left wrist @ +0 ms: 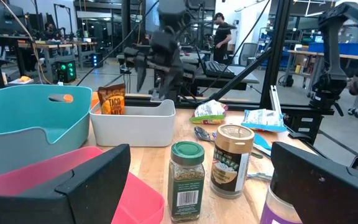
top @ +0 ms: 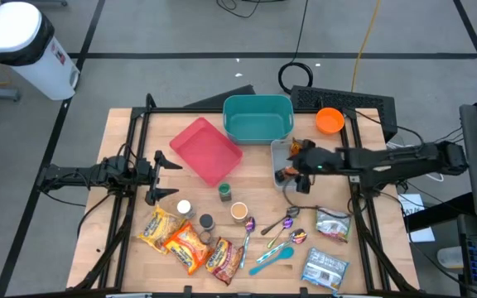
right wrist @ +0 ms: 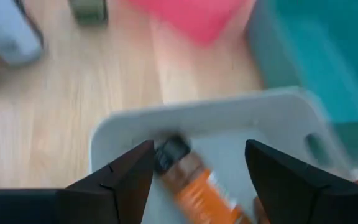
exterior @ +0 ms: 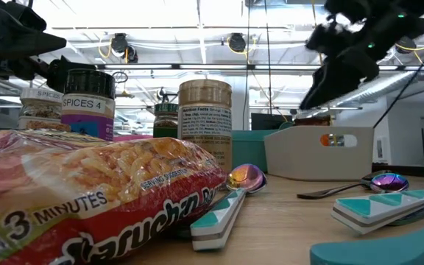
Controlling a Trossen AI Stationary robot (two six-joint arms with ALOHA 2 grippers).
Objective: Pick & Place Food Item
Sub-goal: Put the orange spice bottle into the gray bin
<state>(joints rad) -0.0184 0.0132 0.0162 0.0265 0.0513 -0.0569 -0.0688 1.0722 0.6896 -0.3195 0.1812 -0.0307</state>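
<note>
Bright overhead light, blurred wrist view

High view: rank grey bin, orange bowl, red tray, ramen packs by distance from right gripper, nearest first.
From the right gripper:
1. Grey bin, directly beneath it.
2. Orange bowl, back right corner.
3. Red tray, across toward the left arm.
4. Ramen packs, front left edge.

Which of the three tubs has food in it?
The white tub, beside the teal tub. An orange taco packet sits in it, under the right pincer. The teal tub and the pink tray look bare.
</note>
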